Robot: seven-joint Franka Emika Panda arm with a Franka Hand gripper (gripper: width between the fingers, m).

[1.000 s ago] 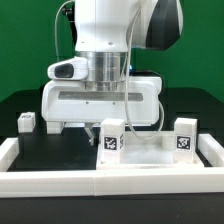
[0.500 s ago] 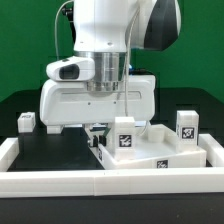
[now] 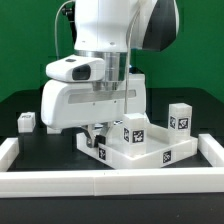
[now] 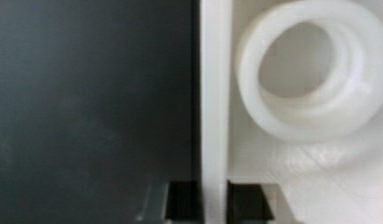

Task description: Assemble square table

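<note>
The square table's white slab (image 3: 140, 152) lies recessed face up on the black surface, turned so that a corner faces the front. Two white tagged posts (image 3: 133, 131) (image 3: 178, 117) stand upright on it. My gripper (image 3: 97, 137) is shut on the slab's rim at its end toward the exterior view's left. In the wrist view the thin rim wall (image 4: 214, 100) runs between my two dark fingers (image 4: 184, 204), with the gripper (image 4: 216, 203) closed on it. A round socket (image 4: 312, 65) shows in the recessed face beside the rim. Another small tagged post (image 3: 26, 121) lies loose at the exterior view's left.
A long white rail (image 3: 100, 183) edges the front of the black surface, with raised ends at the left (image 3: 8, 148) and right (image 3: 212, 148). The arm's white body (image 3: 95, 100) hangs over the middle and hides what lies behind it.
The gripper has turned with the slab's rim in it. The slab has swung round, the nearer post has moved to the exterior view's right and the farther post has moved back.
</note>
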